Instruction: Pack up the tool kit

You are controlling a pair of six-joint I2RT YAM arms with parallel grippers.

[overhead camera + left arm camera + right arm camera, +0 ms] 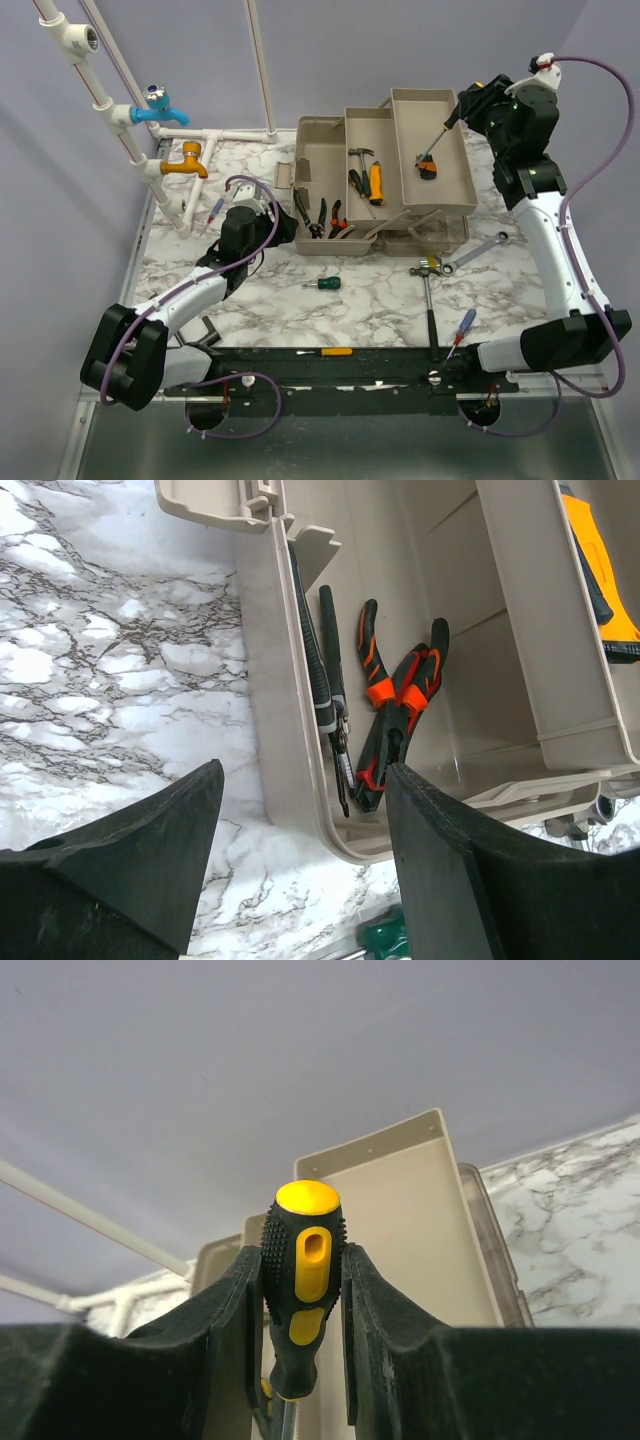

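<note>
The beige tool kit box (pixel 320 150) stands open mid-table with its trays (pixel 450 130) folded out to the right. My right gripper (pixel 463 108) (pixel 303 1290) is shut on the black-and-yellow handle of a screwdriver (pixel 305 1260) (pixel 440 135), held above the far-right tray with its shaft slanting down into it. My left gripper (pixel 272 215) (pixel 305 770) hangs open and empty at the box's near-left corner (pixel 300 780). Pliers (pixel 400 695) (pixel 318 212) lie in the box bottom. An orange-handled tool (pixel 375 183) lies in the middle tray.
Loose on the marble table are a green screwdriver (pixel 324 284) (pixel 385 935), a hammer (pixel 428 290), a wrench (pixel 480 250), a blue-and-red screwdriver (pixel 462 328) and a yellow-handled screwdriver (pixel 325 352). White pipes with a blue tap (pixel 160 108) and an orange tap (pixel 187 160) stand at the back left.
</note>
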